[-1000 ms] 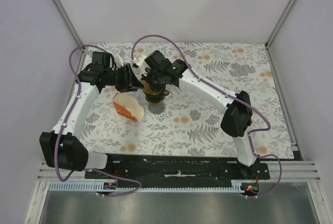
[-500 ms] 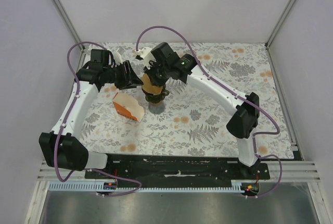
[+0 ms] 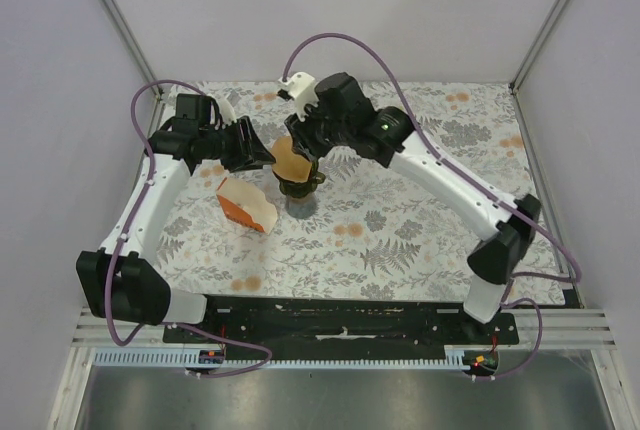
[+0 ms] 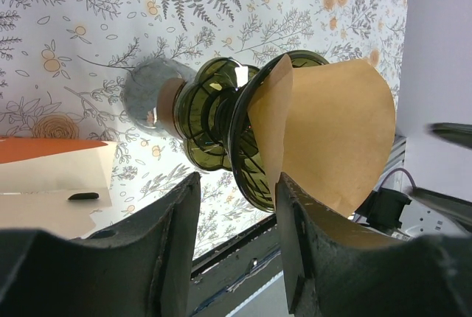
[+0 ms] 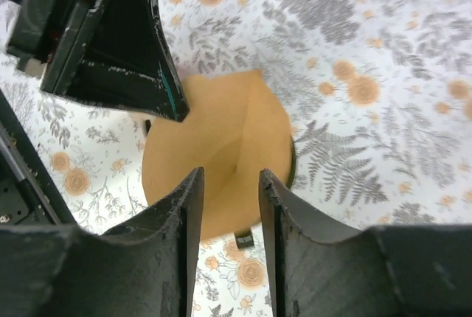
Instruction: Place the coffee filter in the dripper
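I see the thin tan paper cone filter (image 5: 221, 133) standing in the dark green translucent cone dripper (image 4: 214, 110), straight below my right gripper (image 5: 230, 177), jaws apart and empty; the left gripper (image 4: 236, 180) stands parted just left

One coffee filter (image 5: 221, 125), one dripper (image 4: 210, 110), one orange-and-white carton (image 3: 246, 205) (lying beside the left gripper (image 4: 237, 184), farther from the right gripper (image 5: 230, 177)), two grippers, one counter (image 3: 420, 230).
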